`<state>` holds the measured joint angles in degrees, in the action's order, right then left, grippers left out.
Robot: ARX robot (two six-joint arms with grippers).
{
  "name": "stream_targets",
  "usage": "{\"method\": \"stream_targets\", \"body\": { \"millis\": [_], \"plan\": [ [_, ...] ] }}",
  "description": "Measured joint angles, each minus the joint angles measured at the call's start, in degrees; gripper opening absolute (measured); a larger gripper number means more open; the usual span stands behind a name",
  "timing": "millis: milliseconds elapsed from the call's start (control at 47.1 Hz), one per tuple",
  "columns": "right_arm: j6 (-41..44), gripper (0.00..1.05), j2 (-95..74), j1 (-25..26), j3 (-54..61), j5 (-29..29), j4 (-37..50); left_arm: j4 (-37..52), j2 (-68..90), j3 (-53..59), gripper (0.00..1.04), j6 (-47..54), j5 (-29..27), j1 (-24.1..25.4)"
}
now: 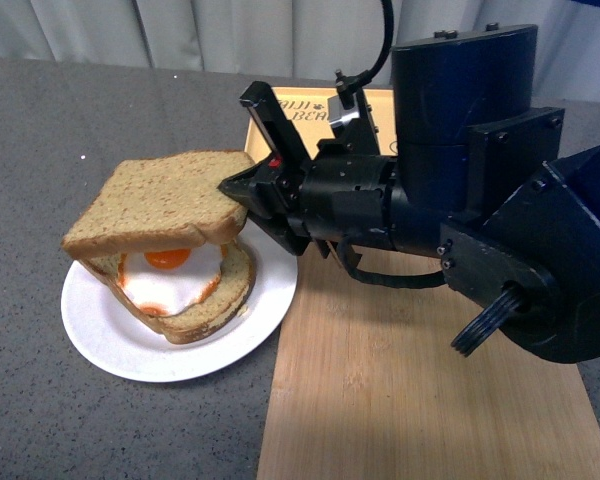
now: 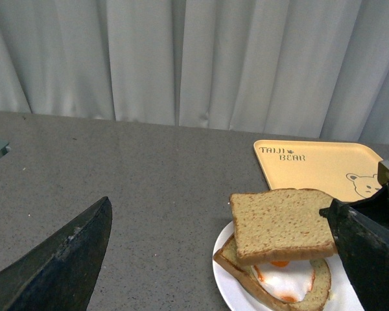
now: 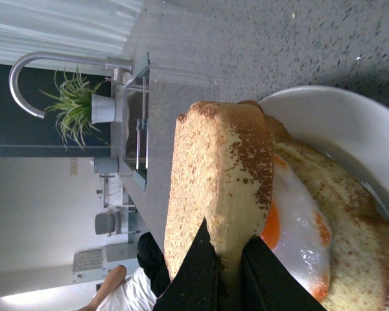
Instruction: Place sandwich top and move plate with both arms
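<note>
You're mid-placement: your right gripper (image 1: 232,190), clamped on the sandwich top (image 1: 155,200) by its edge, holds it just over the egg slice (image 1: 175,282) on the plate (image 1: 110,342), left of centre in the front view; lower it squarely, then release.

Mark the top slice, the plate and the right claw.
top slice (image 1: 155,200), front view, middle of its upper face.
plate (image 1: 120,350), front view, bare near rim.
right claw (image 3: 228,249), right wrist view, midway between its fingertips, pinching the slice.

One sandwich top (image 1: 160,200), one egg slice (image 1: 185,290), plate (image 1: 110,340), tray (image 2: 318,162), board (image 1: 400,400)
</note>
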<state>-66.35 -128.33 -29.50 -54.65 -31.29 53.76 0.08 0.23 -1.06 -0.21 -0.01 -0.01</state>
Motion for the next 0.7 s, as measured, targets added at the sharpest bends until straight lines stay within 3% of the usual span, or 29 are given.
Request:
{"method": "stream_targets", "body": {
  "millis": [276, 552, 701],
  "plan": [
    [3.3, 0.04, -1.4, -1.3, -0.5, 3.0, -4.3, 0.0, 0.0, 0.0, 0.98, 0.0, 0.0, 0.0],
    [14.0, 0.45, 5.0, -0.1, 4.2, 9.7, -11.8, 0.0, 0.0, 0.0, 0.98, 0.0, 0.0, 0.0],
    [26.8, 0.77, 14.9, 1.8, 8.2, 22.3, -16.6, 0.0, 0.0, 0.0, 0.98, 0.0, 0.0, 0.0]
  ]
}}
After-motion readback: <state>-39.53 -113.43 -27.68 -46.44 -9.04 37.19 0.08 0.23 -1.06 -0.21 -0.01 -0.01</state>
